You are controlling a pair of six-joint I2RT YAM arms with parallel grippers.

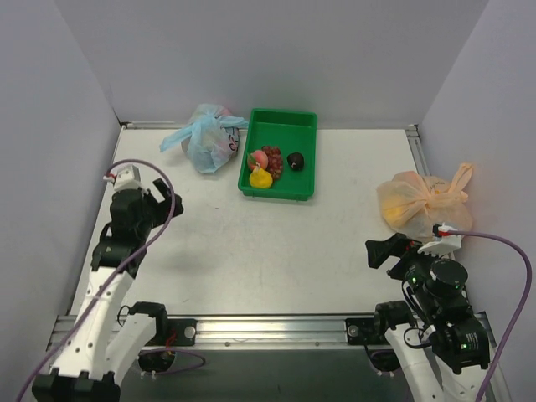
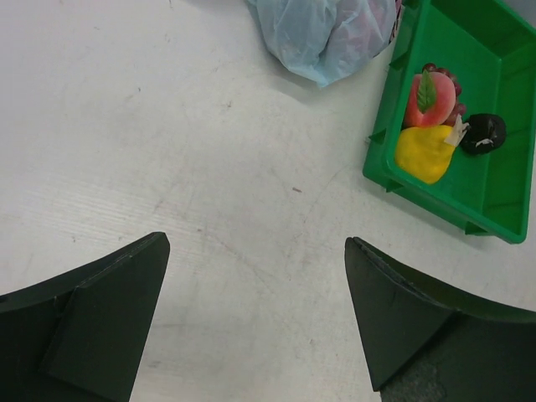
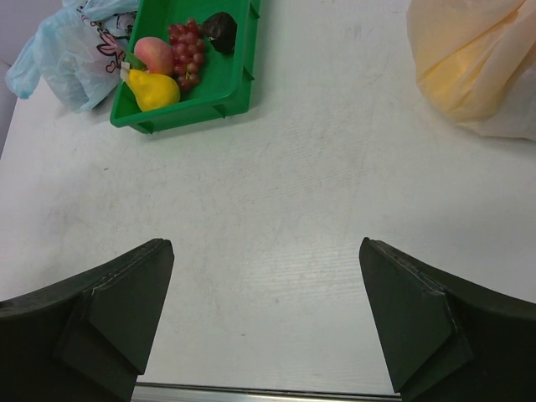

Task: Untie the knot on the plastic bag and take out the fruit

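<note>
Left gripper (image 1: 165,201) released, over the bench (image 1: 276,243); the blue bag (image 1: 208,144) lies well ahead, just beside the tray (image 1: 280,193). Right gripper (image 1: 381,249) likewise released, farther off. Knot (image 1: 203,126) apparently tied, at the bag's top.

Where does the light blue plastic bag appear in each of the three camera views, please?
Top external: the light blue plastic bag lies at the table's far side, left of centre, beside the green tray.
Left wrist: at the top edge, right of centre, left of the tray.
Right wrist: in the top left corner, left of the tray.
Shared landmark: the green tray.
</note>
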